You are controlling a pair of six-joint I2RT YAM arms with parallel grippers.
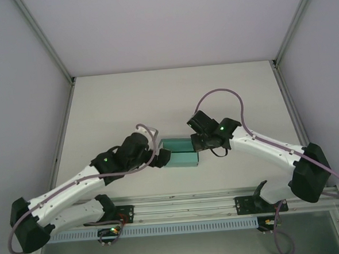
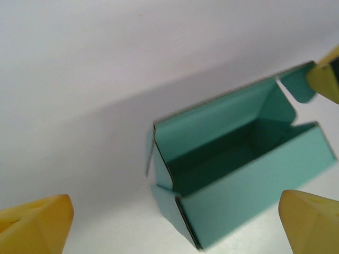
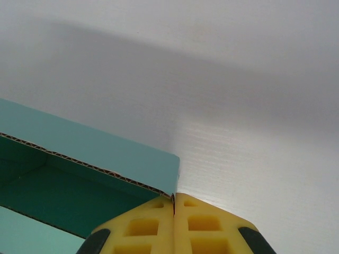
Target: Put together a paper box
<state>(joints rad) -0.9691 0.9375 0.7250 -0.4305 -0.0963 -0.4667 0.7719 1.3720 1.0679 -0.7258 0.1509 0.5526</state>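
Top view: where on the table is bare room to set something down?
Bare: the far half of the white table, between back wall and arms. Crowded: the middle, where the left gripper and right gripper flank the teal-green card box.

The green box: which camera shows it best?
The left wrist view: the paper box sits nearly whole and open, its inside visible. The top view shows it small and partly covered; the right wrist view, one corner close up.
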